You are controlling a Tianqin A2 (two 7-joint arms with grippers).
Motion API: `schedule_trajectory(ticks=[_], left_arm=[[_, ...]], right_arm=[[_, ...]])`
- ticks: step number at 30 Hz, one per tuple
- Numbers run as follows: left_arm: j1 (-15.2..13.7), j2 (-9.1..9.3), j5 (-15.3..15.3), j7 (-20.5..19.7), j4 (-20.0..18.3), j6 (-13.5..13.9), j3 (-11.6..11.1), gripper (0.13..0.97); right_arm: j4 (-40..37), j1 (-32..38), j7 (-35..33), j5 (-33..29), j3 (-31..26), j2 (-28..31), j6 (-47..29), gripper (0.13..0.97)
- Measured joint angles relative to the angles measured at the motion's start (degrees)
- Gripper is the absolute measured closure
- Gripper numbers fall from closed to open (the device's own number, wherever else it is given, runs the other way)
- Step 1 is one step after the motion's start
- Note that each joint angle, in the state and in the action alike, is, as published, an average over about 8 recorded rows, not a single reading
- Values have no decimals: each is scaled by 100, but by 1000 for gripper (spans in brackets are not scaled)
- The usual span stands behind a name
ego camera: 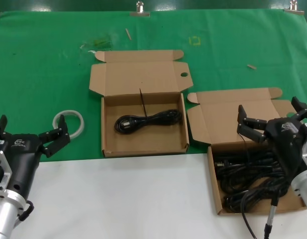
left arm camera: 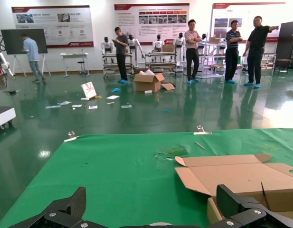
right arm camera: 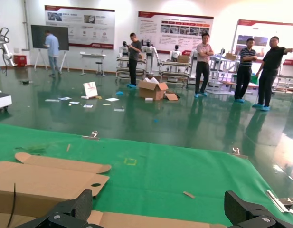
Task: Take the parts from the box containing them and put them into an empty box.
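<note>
Here, in the head view, two shallow brown cardboard cartons lie open, lid flaps folded back toward the far edge of the worktop. The carton near the worktop's middle (ego camera: 144,123) sits on the green cloth (ego camera: 44,74) with its front wall at the cloth's near border, and holds a single black power cord (ego camera: 147,121), loosely bundled along its floor. The carton at the right edge (ego camera: 220,196) rests mostly on the white surface (ego camera: 118,199) and is heaped with tangled black power cords (ego camera: 248,181), one cable trailing over its front wall toward the near edge. The right gripper (ego camera: 271,115) hangs over this carton's far end, fingers spread wide apart, holding nothing. The left gripper (ego camera: 30,135) sits at the near left corner, fingers likewise spread and empty. Just beyond it, on the cloth, lies a white translucent ring (ego camera: 68,123).

In the left wrist view, two black fingertips (left arm camera: 65,209) stand well apart at the frame's lower border, and the middle carton's raised lid flap (left arm camera: 231,173) shows past them on the cloth.

In the right wrist view, the fingertips (right arm camera: 72,209) are again wide apart, with a tabbed lid flap (right arm camera: 51,178) and its small round hole beyond them.
</note>
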Motion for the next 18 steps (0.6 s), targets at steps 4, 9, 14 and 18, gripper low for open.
schedule_trajectory(ticks=[4, 9, 14, 18], left_arm=[[0, 0, 0, 0, 0, 0, 0, 132], [0, 0, 0, 0, 0, 0, 0, 132], [0, 0, 0, 0, 0, 0, 0, 132], [0, 0, 0, 0, 0, 0, 0, 132]], right_arm=[[23, -19, 9, 8, 9, 3, 19, 129], [24, -21, 9, 9, 10, 3, 20, 129], [24, -21, 9, 9, 10, 3, 20, 129], [25, -21, 9, 9, 10, 3, 20, 129]])
